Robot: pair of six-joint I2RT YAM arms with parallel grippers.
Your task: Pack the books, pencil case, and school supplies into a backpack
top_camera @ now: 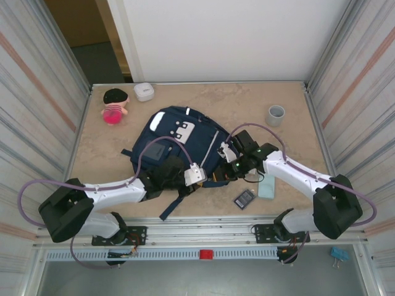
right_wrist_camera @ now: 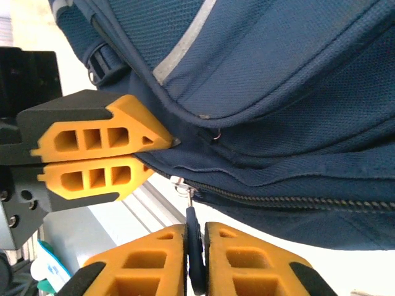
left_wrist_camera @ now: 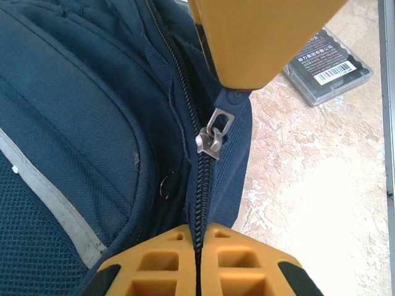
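A large navy blue fabric backpack with white patches lies on the beige marbled surface. At the backpack's near right edge, the left hand is clenched on the zipper seam and the right hand pinches the dark zipper pull. Just beyond that edge lie a long pale teal pencil case and a small dark grey gridded rectangle.

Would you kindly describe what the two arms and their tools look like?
Both the left arm and right arm have white links with black joints and bulky black shoulder housings. A mauve cable loops off each one. The left tool and right tool have yellow-orange fingers with rectangular cut-out pockets, black at the outer edges.
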